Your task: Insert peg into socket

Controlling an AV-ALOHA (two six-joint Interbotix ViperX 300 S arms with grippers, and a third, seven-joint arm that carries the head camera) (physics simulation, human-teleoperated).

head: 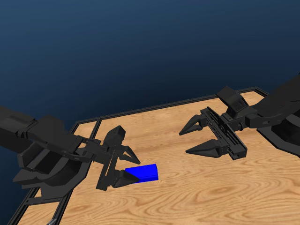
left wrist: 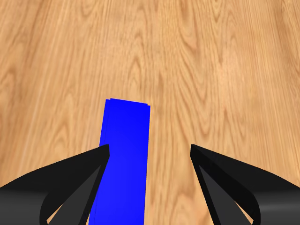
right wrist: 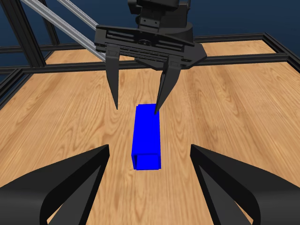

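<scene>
The blue socket point(head: 144, 172) lies flat on the wooden table, with its hollow end point(right wrist: 146, 162) turned toward the right arm. My left gripper point(head: 133, 169) is open at the socket's far end. In the left wrist view the socket point(left wrist: 124, 159) runs between the jaws, hard against one of them and well off the gripper's middle point(left wrist: 149, 147). From the right wrist, one left fingertip point(right wrist: 156, 110) sits over the socket's end. My right gripper point(head: 183, 142) hangs open and empty above the table, apart from the socket point(right wrist: 147, 136). The peg is out of view.
A black frame rail point(head: 140, 110) borders the wooden table point(head: 211, 187) at the back and left. The left arm's body point(right wrist: 154, 18) stands just behind the socket, and slanted metal bars point(right wrist: 70, 28) rise beside it.
</scene>
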